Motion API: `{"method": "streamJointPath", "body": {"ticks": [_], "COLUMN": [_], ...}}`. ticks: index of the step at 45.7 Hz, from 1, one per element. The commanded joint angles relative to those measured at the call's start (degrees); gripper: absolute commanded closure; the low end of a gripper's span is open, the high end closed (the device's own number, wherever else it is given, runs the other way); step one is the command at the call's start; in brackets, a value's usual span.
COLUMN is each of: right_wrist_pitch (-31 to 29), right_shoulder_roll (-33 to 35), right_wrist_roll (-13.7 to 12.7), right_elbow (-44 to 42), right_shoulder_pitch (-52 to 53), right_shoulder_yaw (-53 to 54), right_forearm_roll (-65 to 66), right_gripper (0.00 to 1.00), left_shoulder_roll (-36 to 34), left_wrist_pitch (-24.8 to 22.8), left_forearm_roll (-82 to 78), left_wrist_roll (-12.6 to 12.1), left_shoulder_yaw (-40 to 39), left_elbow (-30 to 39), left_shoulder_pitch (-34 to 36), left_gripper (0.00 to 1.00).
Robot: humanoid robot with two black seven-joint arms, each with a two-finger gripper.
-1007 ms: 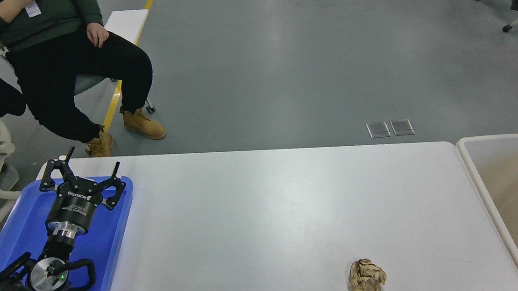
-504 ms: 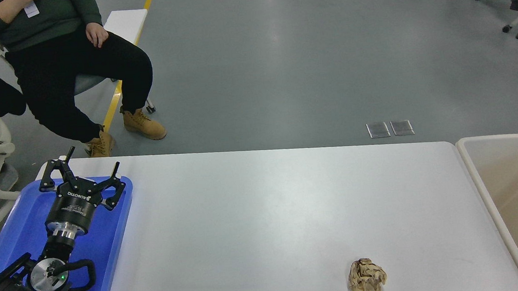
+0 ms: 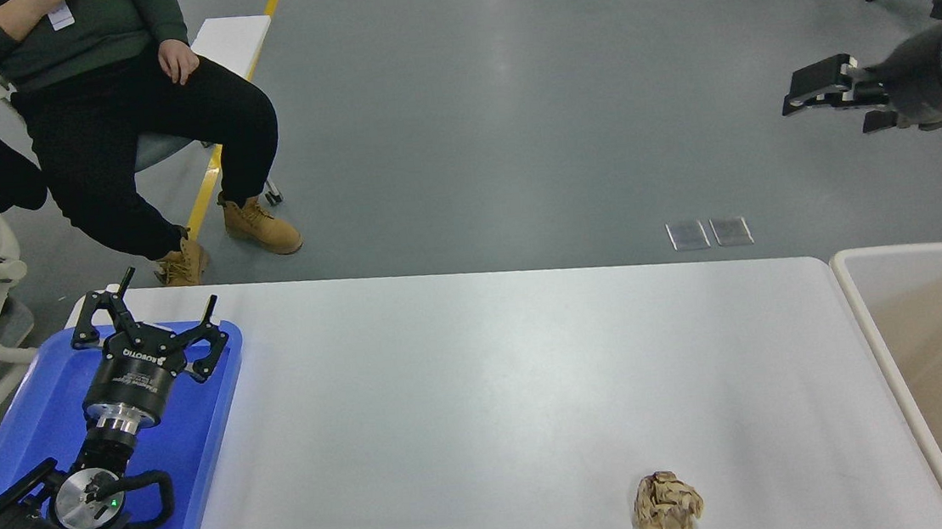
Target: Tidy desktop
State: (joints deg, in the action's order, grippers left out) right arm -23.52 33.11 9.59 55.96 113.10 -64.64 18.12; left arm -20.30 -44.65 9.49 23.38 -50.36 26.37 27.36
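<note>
The white desktop (image 3: pixel 481 383) fills the lower half of the head view. A crumpled tan paper ball (image 3: pixel 667 503) lies on it near the front edge, right of centre. My left gripper (image 3: pixel 158 313) is open and empty above the far end of the blue tray (image 3: pixel 197 442) at the left. My right gripper (image 3: pixel 827 90) hangs high at the upper right, above the floor and far from the paper ball. It is seen side-on and dark, so I cannot tell how its fingers stand.
A beige cream-rimmed bin (image 3: pixel 858 299) stands against the desktop's right end. A seated person (image 3: pixel 125 107) in tan boots is beyond the far left corner, next to white chairs. Grey floor lies beyond the far edge.
My right arm has come into view at the upper right, moving leftward. The left arm, the paper ball and the tray have not moved.
</note>
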Motion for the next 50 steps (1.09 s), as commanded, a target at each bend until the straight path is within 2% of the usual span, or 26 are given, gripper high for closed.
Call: {"method": "streamJointPath", "body": {"ticks": [1,11,24,50], "right_wrist_pitch": [-5.04,-9.09,-9.09,-8.92], "right_shoulder_roll": [-5.86,-8.32,-9.64,-10.17], "right_wrist_roll": [-0.01,-0.01,-0.01,-0.01], "right_elbow": [7.31,12.24,17.78,21.12], "right_shoulder_pitch": [5.46,6.96,7.84,4.77], "right_shoulder_yaw": [-6.64,-6.99,-7.17,-9.28], "right_forearm_roll": [0.25,0.34,0.34,-0.28], "right_gripper": [0.0,0.0,0.0,0.0], "left_shoulder_roll": [0.0,0.0,0.0,0.0], "left_wrist_pitch": [0.0,0.0,0.0,0.0], "left_forearm_roll": [0.0,0.0,0.0,0.0], "left_wrist_roll": [0.0,0.0,0.0,0.0], "left_shoulder_yaw": [0.0,0.0,0.0,0.0], "left_elbow": [0.0,0.0,0.0,0.0], "left_shoulder_pitch": [-0.02,-0.02,-0.02,-0.02], "left_gripper": [0.01,0.01,0.01,0.01]}}
